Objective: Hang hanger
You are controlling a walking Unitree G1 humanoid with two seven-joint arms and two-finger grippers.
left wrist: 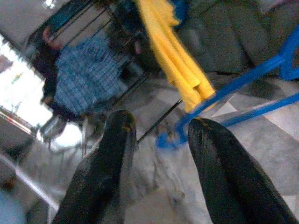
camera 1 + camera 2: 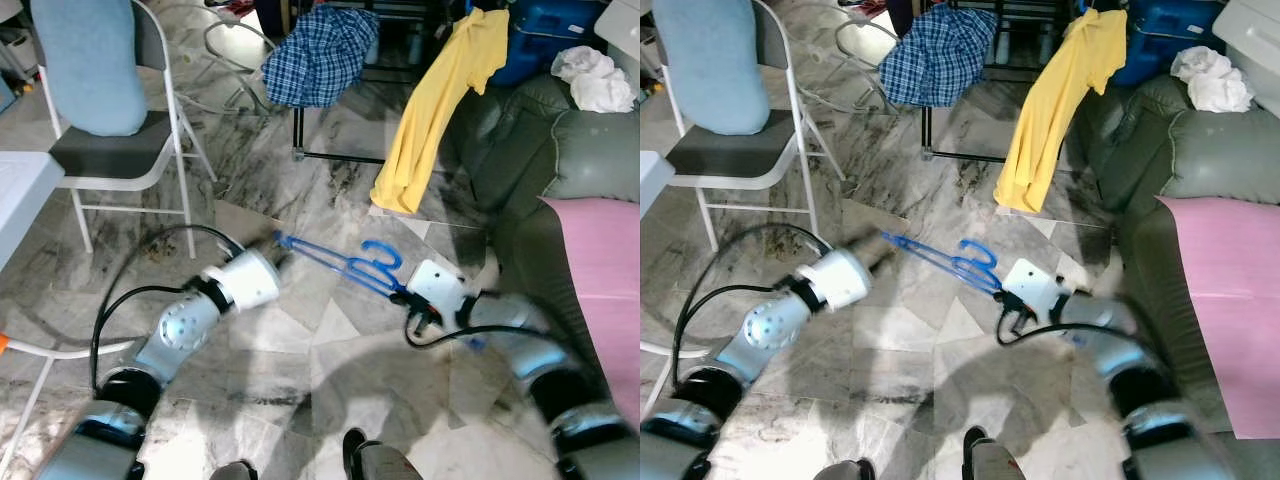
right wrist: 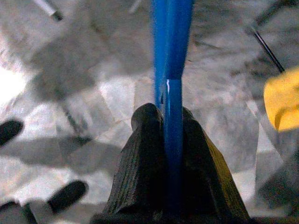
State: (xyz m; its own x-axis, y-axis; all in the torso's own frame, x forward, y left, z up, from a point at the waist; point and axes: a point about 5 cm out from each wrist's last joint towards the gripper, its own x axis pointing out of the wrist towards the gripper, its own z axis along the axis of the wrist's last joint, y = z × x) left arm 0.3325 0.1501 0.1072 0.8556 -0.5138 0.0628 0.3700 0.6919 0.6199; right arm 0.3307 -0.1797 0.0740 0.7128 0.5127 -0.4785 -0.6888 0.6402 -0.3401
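Here, a grey sofa (image 2: 560, 150) stands at the robot's right, a pink cloth (image 2: 600, 270) on it; a folding chair (image 2: 110, 150) stands at the left, and a rack (image 2: 340, 150) ahead carries a plaid shirt (image 2: 320, 55) and a yellow shirt (image 2: 440, 100). Held above the marble floor (image 2: 300, 340), the blue hanger (image 2: 335, 262) spans between the two arms, hook (image 2: 382, 255) up. The right wrist view shows the right gripper (image 3: 172, 121) pinching the hanger's bar. The left wrist view shows the left gripper (image 1: 159, 133) spread, the hanger's end between its fingertips.
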